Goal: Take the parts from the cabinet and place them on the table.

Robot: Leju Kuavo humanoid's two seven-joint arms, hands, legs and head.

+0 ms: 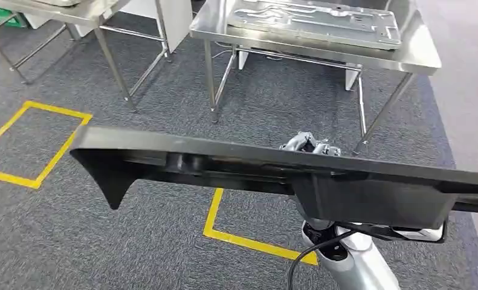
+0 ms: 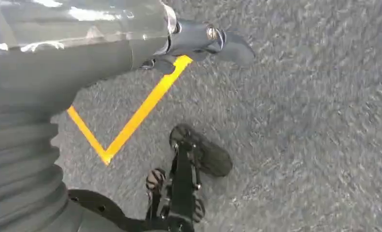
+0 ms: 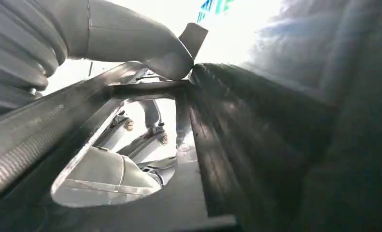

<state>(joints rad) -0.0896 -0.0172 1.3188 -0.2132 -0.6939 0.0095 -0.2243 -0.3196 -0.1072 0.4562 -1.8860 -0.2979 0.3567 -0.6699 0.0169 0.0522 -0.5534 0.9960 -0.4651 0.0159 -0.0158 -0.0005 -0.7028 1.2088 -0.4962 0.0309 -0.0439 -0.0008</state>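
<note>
A long black plastic part is held level above the carpet by the right hand, its fingers clamped over the far edge. The left hand hangs empty, whether clenched cannot be told. The carrying step is judged underway; next, the steel bench ahead must be reached.

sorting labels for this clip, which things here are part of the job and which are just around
Part of the job:
- long black part, carried by the right hand
- steel table ahead, already bearing a grey panel

Just around:
- second steel table
- yellow floor tape
- left hand, hanging over the carpet, holding nothing
</note>
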